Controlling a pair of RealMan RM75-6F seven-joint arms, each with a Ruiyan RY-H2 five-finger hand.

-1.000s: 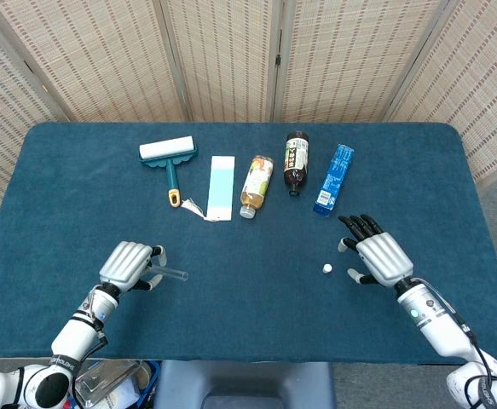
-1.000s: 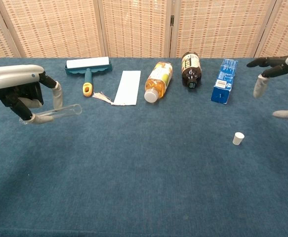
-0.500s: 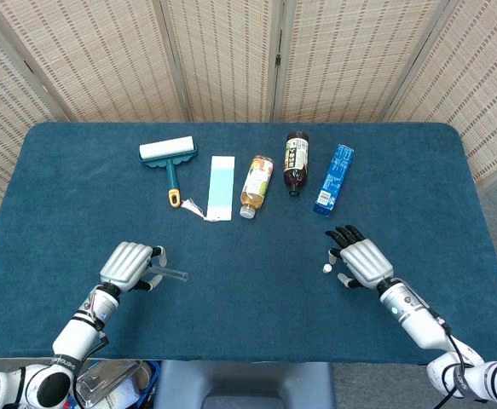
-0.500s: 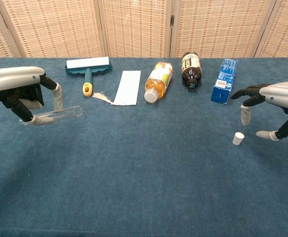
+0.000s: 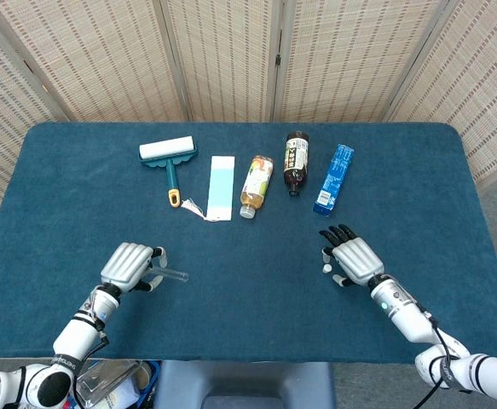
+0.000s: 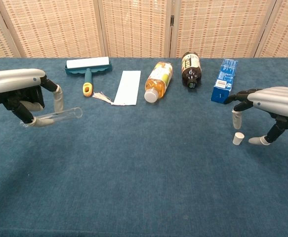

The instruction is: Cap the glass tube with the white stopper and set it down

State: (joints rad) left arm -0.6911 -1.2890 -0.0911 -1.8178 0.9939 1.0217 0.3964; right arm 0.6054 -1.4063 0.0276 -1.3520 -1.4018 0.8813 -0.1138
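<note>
My left hand holds the clear glass tube well above the cloth at the front left, the tube's open end pointing right. The small white stopper stands on the blue table cloth at the front right. My right hand hovers low just right of the stopper with its fingers spread apart, a fingertip and the thumb on either side of it, not touching it.
Along the back lie a lint roller, a white card, a tea bottle, a dark bottle and a blue box. Woven screens stand behind the table.
My right hand has moved left and down from the right edge until it is just right of the stopper. The left hand and tube have stayed still.
</note>
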